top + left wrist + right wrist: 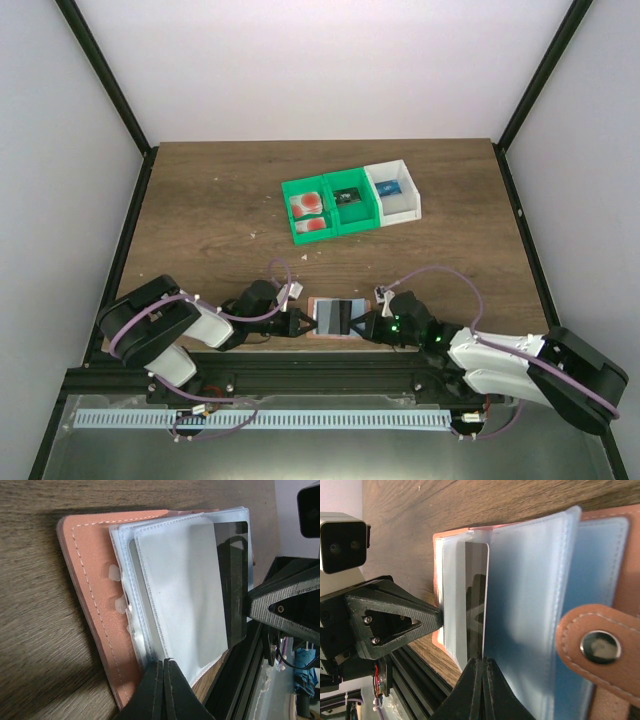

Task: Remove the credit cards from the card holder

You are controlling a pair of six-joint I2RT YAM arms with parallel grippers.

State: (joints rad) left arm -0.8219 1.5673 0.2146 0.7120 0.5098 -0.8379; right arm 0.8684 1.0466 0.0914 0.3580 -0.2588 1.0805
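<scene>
Top external, 1 hldr (336,318), 2 cards (309,205), 3 bins (313,237)

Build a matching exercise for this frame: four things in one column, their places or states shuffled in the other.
Things:
1. card holder
2. credit cards
3. white bin
4. left gripper

Places or states:
A. at the right end of the row of bins
B. shut on the edge of the holder's sleeves
C. lying open at the near edge of the table
D. in the sleeves of the card holder

Pairs: 1-C, 2-D, 3-A, 4-B.
</scene>
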